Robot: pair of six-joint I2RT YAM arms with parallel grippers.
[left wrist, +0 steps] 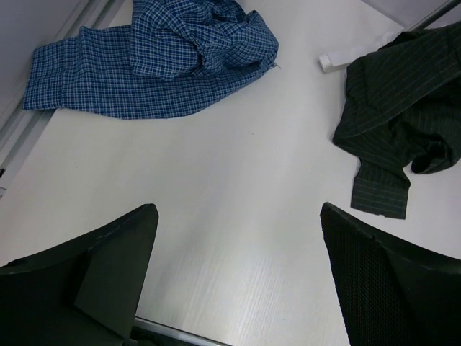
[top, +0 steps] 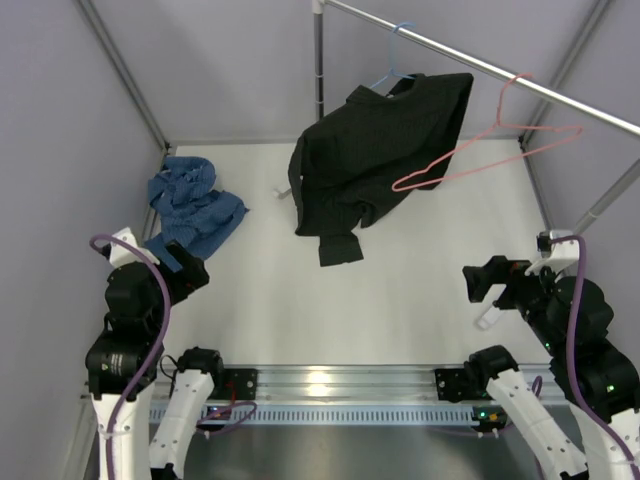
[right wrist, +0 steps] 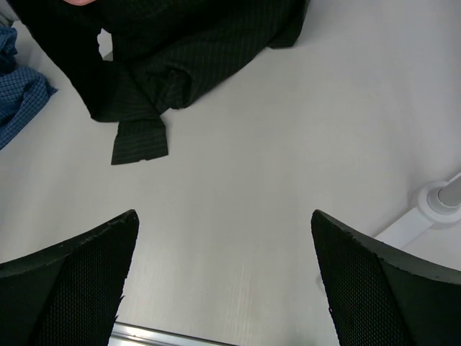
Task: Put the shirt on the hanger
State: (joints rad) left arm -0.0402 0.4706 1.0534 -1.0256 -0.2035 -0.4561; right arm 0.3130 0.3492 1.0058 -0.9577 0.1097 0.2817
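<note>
Top view: crumpled blue checked shirt (top: pixel 193 208) lies in the far-left corner of the white counter (top: pixel 400 290). The thin pink wire hanger (top: pixel 490 150) dangles off the metal rail (top: pixel 480 62), next to a black pinstriped shirt (top: pixel 375 150). Left wrist: left jaws spread wide, empty. Right wrist: right jaws too.

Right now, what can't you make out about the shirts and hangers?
Blue checked shirt: crumpled, so collar and buttons are folded out of sight, top and left wrist views.
Light blue hanger: shoulders covered by the black shirt, top view.
Pink hanger: too thin in the top view to judge how its hook sits on the rail.
</note>
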